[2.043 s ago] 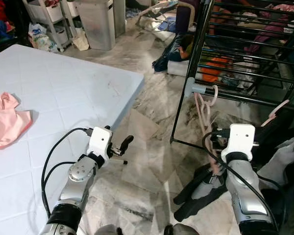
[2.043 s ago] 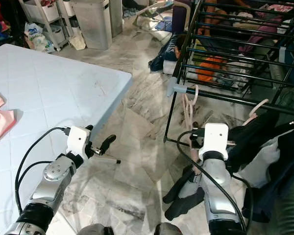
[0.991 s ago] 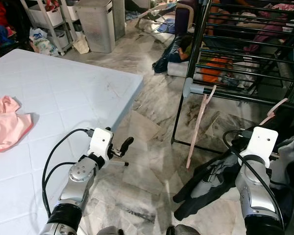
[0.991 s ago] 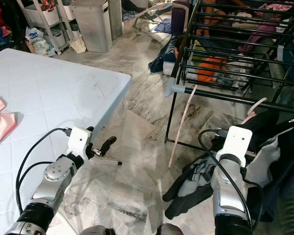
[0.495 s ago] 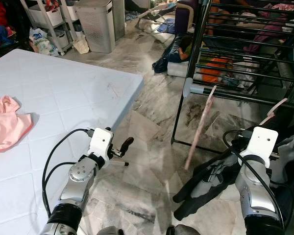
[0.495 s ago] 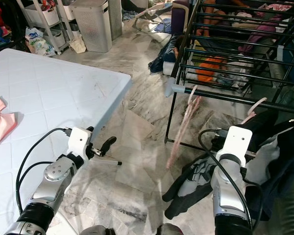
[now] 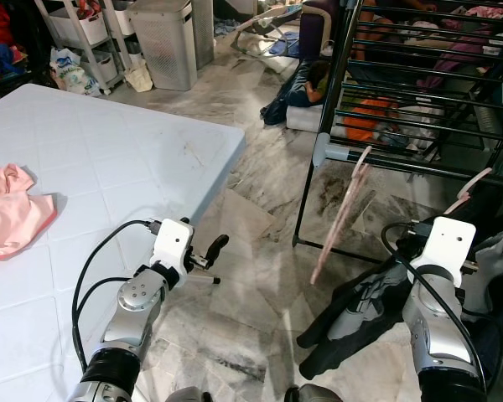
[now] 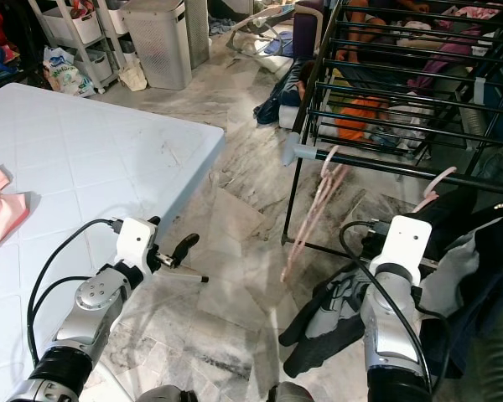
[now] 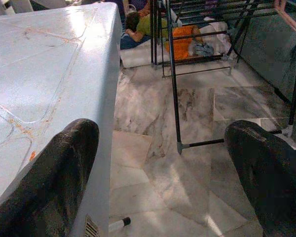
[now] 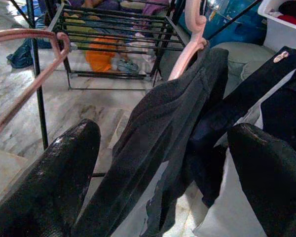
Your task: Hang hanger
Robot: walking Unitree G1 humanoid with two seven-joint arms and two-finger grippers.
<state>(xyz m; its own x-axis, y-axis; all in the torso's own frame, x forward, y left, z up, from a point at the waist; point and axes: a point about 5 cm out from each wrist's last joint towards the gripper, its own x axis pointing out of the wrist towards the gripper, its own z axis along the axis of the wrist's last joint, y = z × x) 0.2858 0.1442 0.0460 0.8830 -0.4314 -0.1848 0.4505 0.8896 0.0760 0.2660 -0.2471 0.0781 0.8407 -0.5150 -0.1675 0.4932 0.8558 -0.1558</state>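
A pink hanger (image 7: pixel 342 211) hangs by its hook from the lowest front rail (image 7: pixel 419 167) of the black drying rack. It is tilted with its lower end toward the left, and it is blurred. My right gripper (image 10: pixel 165 133) is open and holds nothing. It sits low at the right, back from the hanger (image 10: pixel 29 74), and faces a dark garment (image 10: pixel 163 113) on a second pink hanger (image 7: pixel 474 186). My left gripper (image 7: pixel 211 249) is open and held low beside the white table.
The white table (image 7: pixel 109 167) fills the left side, with a pink cloth (image 7: pixel 12 209) lying on it. Dark clothing (image 7: pixel 360 310) trails onto the marble floor under my right arm. A grey laundry basket (image 7: pixel 163 38) and shelves stand at the back.
My right gripper has let go of the pink hanger and drawn back to the right. The hanger now hangs from the rail and swings out to the left.
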